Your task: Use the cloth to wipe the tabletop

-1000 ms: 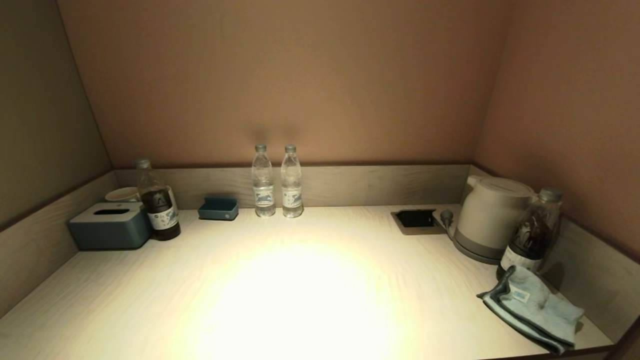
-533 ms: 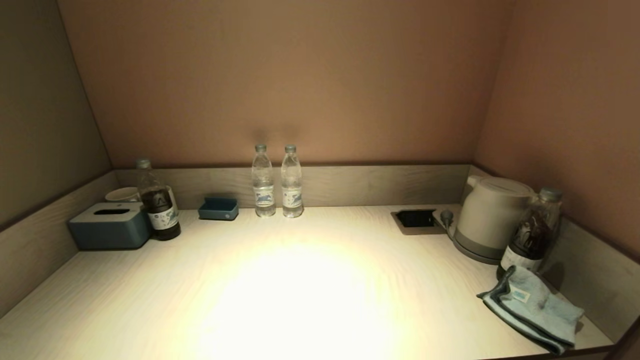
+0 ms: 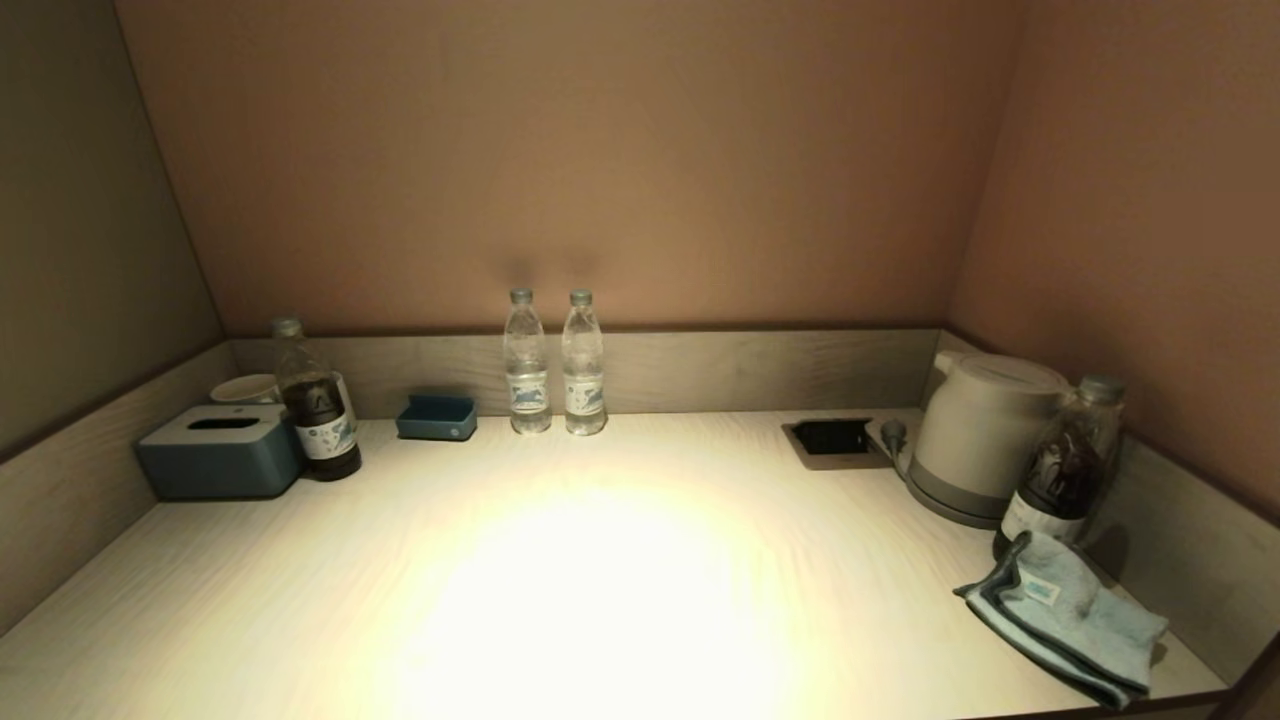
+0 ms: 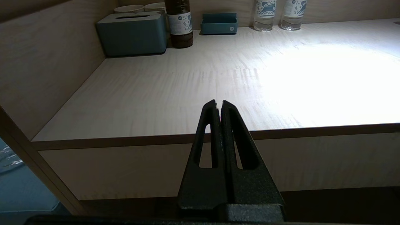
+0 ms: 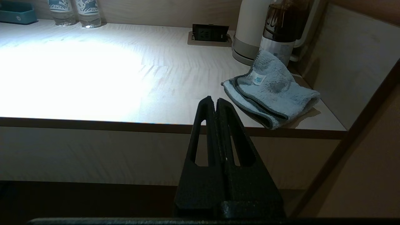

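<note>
Nothing started yet: the cloth [image 3: 1065, 617] lies untouched at the tabletop's [image 3: 620, 560] near right corner, folded, just in front of the dark bottle [image 3: 1062, 470] and kettle [image 3: 980, 435], close to the right rim. Its long axis runs diagonally, from the labelled end by the bottle toward the near right corner; the teal-edged fold faces the tabletop's centre.

Your right gripper [image 5: 215, 101] hangs off the tabletop, before the near edge, fingers [image 5: 204, 115] pressed together and holding nothing. It's the closer arm to the cloth, so likely the one to use. You'd need to spread the fingers before reaching in.

Left gripper [image 4: 218, 104] is parked likewise before the near edge toward the left, fingers closed, empty.

Clutter sits along the far edge and side rims, leaving the middle open for wiping. Mind the bottle when grabbing.
</note>
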`<state>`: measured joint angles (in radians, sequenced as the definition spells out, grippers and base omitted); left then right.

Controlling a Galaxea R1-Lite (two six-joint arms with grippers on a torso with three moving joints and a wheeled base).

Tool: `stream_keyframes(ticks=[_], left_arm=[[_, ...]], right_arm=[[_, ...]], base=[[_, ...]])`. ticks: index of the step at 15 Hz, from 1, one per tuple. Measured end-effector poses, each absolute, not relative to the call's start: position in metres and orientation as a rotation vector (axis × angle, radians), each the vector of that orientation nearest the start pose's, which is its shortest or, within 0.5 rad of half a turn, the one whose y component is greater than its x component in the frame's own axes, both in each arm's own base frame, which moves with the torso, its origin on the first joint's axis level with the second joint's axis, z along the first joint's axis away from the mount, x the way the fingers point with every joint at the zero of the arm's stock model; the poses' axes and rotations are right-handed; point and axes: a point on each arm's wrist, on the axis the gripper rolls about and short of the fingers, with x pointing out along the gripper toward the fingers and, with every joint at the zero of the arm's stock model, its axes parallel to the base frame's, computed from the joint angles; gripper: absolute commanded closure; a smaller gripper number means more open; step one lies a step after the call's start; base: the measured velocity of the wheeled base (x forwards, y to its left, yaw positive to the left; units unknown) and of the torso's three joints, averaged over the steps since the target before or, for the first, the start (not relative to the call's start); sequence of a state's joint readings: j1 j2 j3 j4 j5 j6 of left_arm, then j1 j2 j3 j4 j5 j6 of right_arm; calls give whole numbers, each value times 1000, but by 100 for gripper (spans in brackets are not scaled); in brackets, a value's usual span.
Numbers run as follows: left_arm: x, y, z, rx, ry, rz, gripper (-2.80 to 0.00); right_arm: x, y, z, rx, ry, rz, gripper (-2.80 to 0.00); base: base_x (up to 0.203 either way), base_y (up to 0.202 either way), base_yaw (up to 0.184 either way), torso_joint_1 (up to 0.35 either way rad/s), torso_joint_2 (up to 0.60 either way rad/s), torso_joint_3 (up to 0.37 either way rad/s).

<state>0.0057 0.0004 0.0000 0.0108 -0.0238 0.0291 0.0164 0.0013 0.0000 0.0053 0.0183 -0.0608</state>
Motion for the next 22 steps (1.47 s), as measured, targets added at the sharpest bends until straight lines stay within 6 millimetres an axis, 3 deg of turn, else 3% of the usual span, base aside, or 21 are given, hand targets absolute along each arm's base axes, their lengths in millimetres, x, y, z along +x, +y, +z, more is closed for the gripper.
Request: stream_keyframes(ticks=[22], left_arm=[[-23,-1,74,29,11,-17,0]], right_arm=[[-23,0,75,-58,5,33,0]], base=[[0,0,0,0,0,0]])
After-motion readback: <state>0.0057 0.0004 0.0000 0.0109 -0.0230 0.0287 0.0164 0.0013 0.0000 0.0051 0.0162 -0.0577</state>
